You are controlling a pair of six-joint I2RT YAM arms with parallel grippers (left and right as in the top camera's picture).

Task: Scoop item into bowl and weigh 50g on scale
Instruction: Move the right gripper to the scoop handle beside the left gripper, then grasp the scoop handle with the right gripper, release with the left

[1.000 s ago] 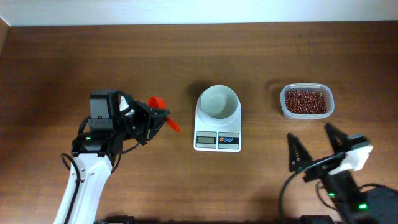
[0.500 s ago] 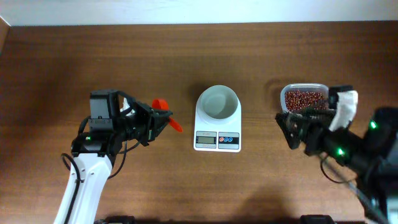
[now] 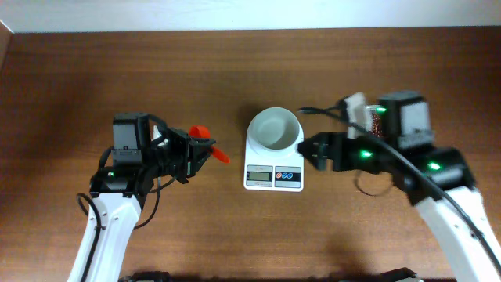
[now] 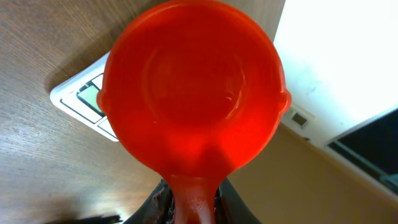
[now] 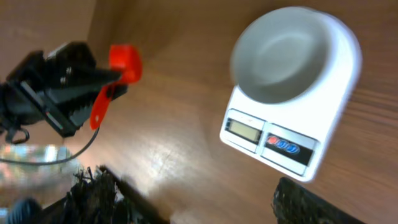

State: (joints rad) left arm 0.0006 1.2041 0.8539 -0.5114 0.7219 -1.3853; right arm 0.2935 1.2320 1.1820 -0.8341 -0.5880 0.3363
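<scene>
The white bowl point(image 3: 275, 129) stands empty on the white scale point(image 3: 273, 177), which also shows in the right wrist view as bowl point(image 5: 283, 53) and scale point(image 5: 273, 140). My left gripper point(image 3: 188, 153) is shut on the handle of an orange-red scoop point(image 3: 202, 133), held above the table left of the scale. The scoop point(image 4: 193, 93) is empty. My right gripper point(image 3: 317, 149) hangs open just right of the scale, pointing left, with nothing between its fingers point(image 5: 305, 205). The beans point(image 3: 376, 123) are mostly hidden under the right arm.
The clear container holding the beans sits at the back right, covered by my right arm point(image 3: 407, 157). Bare wooden table point(image 3: 235, 235) runs along the front. A pale wall edge borders the far side.
My right arm has swung from the front right corner up and left over the container, to beside the scale. Its jaws narrowed a little. The left arm and scoop have not moved.
</scene>
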